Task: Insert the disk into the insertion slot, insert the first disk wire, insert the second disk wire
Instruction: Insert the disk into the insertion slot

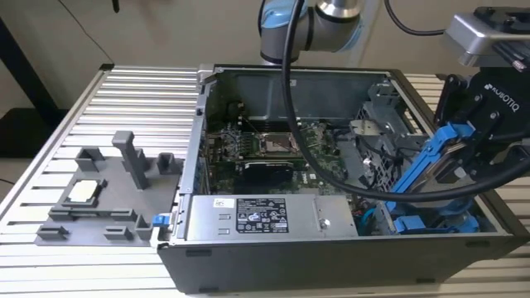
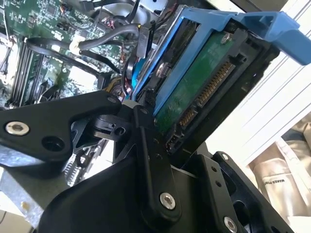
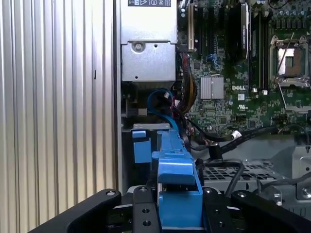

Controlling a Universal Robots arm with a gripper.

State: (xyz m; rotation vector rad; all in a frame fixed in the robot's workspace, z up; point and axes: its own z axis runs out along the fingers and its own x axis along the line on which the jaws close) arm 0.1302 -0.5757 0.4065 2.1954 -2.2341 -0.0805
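Tool (image 1: 466, 155) clamps tilted disk (image 1: 424, 166); second wrist view shows its connector pins (image 2: 210, 89).

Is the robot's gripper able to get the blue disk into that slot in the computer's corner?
Probably yes. The gripper holds the disk tilted just above the insertion slot, the case is open, and I see nothing solid between them. A black cable sags close by and might brush it.

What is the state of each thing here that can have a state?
disk: held tilted in the tool, over the open case, not inserted.
tool: shut on the disk's blue carrier.
insertion slot: disk not yet in it.
computer case: side open, board exposed.
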